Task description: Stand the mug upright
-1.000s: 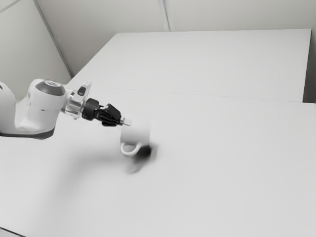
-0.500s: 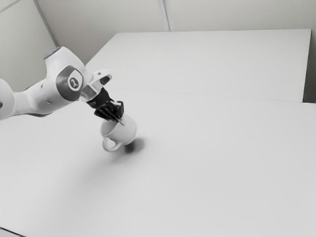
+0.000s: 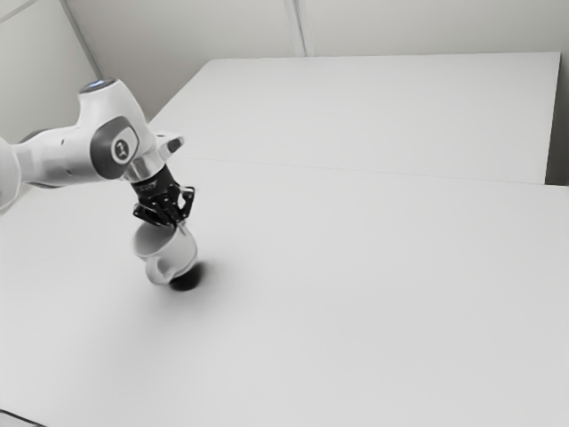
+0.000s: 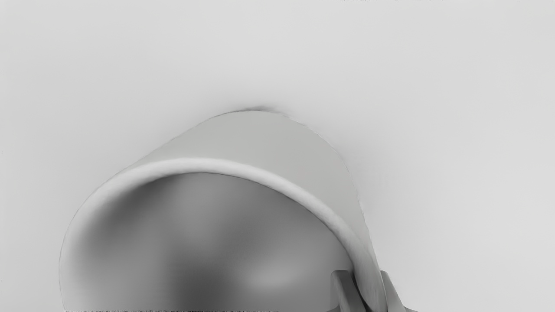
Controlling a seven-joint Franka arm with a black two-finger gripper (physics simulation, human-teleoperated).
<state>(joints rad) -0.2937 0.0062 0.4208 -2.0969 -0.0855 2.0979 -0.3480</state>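
One mug (image 3: 180,253), now nearer exterior view's left

mug (image 4: 269,138): smooth, ceramic-looking, soft sheen | table (image 3: 356,311): smooth, matt | arm (image 3: 108,107): glossy, plastic-looking shell

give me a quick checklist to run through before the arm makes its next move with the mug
1. Gripper shut on the wall of the mug, one finger inside, one outside: ok
2. Handle away from the fingers: ok, it sticks out lower on the mug's side
3. Mug upright: not ok, it leans, mouth tipped toward the exterior view's left
4. Base flat on the table: not ok, given that lean
5. Any part of the mug touching the table: cannot tell, dark shadow lies beneath it
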